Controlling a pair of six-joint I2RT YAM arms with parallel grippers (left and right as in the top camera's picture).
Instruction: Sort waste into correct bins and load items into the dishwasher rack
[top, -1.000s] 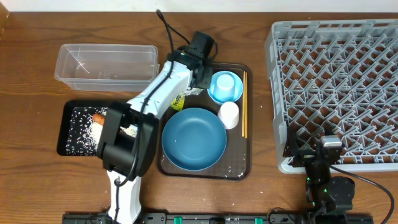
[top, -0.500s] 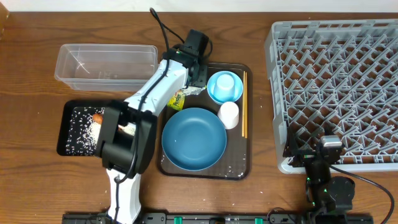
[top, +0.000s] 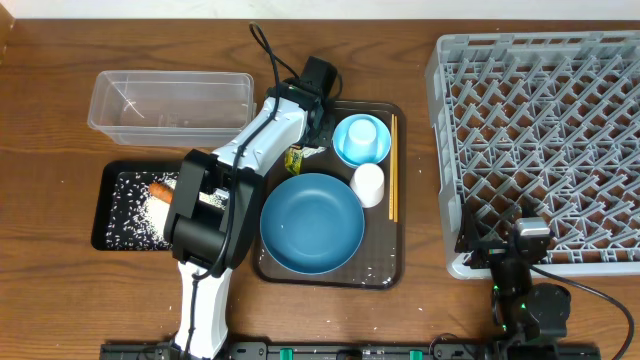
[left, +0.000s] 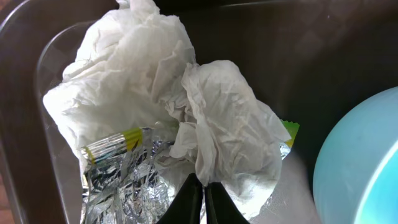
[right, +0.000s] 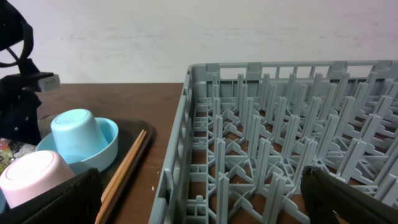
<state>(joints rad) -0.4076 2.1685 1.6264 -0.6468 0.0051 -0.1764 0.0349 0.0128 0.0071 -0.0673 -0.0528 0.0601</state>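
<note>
Left wrist view: my left gripper (left: 198, 196) is clenched, its tips meeting at the 6 o'clock edge of the crumpled white-silver wrapper (left: 161, 106). I cannot tell whether a fold of paper is really caught between them. The wrapper lies in the 11 o'clock corner of the brown rectangular serving tray (left: 261, 50). A corner of the small yellow-green packet (left: 288, 129) peeks out from under it at 3 o'clock, and the small light-blue plastic bowl (left: 360, 162) sits just beside that.

The main risk, as I judge it, is a shallow pinch. If I hold only the paper's rim, it could slip free on the lift, or the silver foil could stay behind. The packet may also ride up with the wrapper and fall off midway.

The clear rectangular plastic tub (top: 170, 100) waits at 10 o'clock from the serving tray. The shallow black rectangular tray (top: 97, 220), at 9 o'clock, holds rice and the orange carrot (top: 163, 189). A drop on the way could land among that food waste.

My right gripper (right: 202, 199) hangs spread wide and empty by the large grey plastic dishwasher rack (right: 261, 124).
</note>
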